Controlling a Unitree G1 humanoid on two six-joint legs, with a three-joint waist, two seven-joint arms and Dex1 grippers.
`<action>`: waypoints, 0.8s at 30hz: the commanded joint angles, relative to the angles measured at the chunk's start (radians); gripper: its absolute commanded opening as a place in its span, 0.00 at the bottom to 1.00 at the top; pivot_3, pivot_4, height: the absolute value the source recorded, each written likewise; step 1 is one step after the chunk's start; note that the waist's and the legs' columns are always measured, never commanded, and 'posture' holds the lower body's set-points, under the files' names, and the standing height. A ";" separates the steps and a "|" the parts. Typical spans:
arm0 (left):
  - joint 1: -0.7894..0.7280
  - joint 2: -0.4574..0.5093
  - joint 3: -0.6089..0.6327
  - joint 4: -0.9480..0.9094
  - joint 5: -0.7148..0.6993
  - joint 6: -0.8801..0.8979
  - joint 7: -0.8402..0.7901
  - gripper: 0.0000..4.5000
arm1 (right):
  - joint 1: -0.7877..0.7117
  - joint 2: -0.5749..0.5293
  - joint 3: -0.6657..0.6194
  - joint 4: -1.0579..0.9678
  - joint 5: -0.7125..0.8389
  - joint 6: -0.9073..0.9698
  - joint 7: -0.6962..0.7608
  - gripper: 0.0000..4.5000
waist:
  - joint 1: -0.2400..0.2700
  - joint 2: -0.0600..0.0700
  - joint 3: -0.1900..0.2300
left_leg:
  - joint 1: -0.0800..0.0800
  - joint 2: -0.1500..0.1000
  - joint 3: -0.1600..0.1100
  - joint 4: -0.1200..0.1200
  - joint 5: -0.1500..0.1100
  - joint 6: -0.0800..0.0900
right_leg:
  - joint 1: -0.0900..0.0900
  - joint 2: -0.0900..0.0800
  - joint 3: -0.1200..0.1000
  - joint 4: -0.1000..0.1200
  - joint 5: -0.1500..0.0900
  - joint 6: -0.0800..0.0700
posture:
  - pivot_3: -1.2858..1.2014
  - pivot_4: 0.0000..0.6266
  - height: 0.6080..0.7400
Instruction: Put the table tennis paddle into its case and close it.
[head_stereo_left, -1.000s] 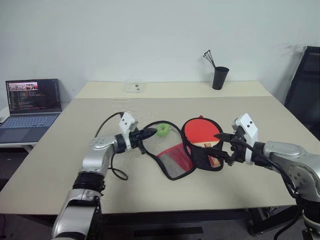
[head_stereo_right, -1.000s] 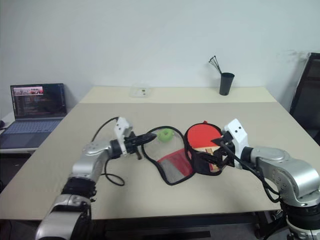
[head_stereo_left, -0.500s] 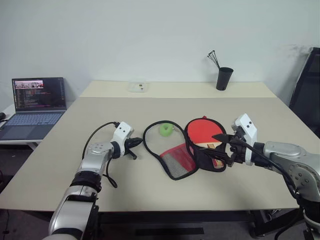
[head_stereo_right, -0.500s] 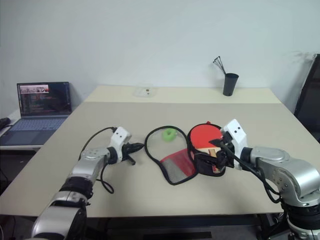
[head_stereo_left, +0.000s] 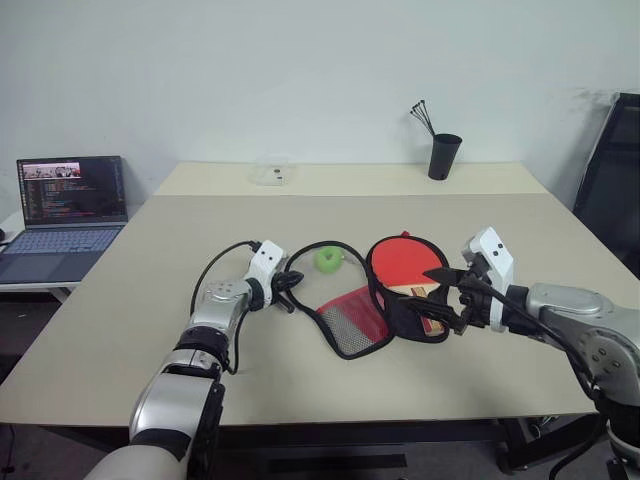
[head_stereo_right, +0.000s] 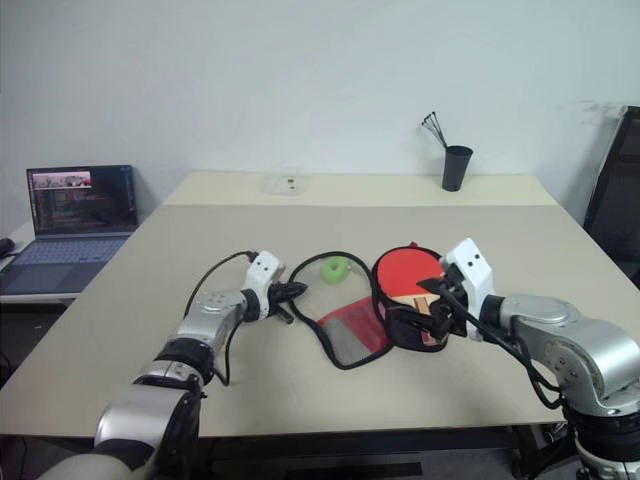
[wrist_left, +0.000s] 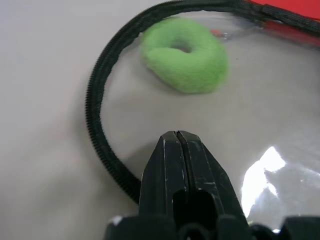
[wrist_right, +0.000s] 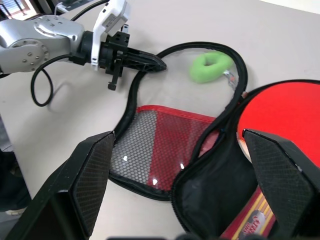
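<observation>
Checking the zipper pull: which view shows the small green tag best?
The left wrist view: the green tag is close, lying inside the case's zipper loop. The right wrist view shows it smaller, the eye views tiny.

Looks like an office or small lab room: plain white wall (head_stereo_left: 300, 70), big beige bench (head_stereo_left: 330, 210), an open laptop (head_stereo_left: 62, 205) off on a side desk, a black pen cup (head_stereo_left: 440, 155) and a black chair (head_stereo_left: 612, 180).

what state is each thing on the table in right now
soft red and black zip case: unzipped, flap folded open flat
red-faced wooden table tennis paddle: lying in the open case half
grey laptop: lid up, screen lit
left pincer: shut, at the case's edge
right pincer: open
</observation>
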 joint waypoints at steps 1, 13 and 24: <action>-0.021 0.057 0.039 0.004 0.014 -0.037 0.114 0.00 | 0.005 -0.012 -0.040 -0.037 0.023 0.000 -0.013 1.00 | 0.000 0.000 0.000 | 0.000 0.000 0.000 0.000 0.000 0.000 | 0.000 0.000 0.000 0.000 0.000 0.000 | 0.52 0.24 1.00; 0.042 0.056 0.027 -0.007 0.019 0.068 0.100 0.00 | -0.007 -0.014 -0.024 -0.020 0.026 -0.008 -0.007 1.00 | 0.003 0.000 0.000 | 0.000 0.000 0.000 0.000 0.000 0.000 | 0.000 -0.001 0.000 0.000 0.000 0.000 | 0.52 0.24 1.00; 0.039 -0.002 0.019 -0.058 -0.008 0.096 -0.043 0.00 | -0.002 -0.016 -0.027 -0.025 0.027 -0.006 -0.008 1.00 | 0.018 0.000 0.000 | 0.001 -0.002 0.000 0.001 0.000 0.000 | 0.002 -0.002 -0.001 0.000 0.000 0.000 | 0.52 0.24 1.00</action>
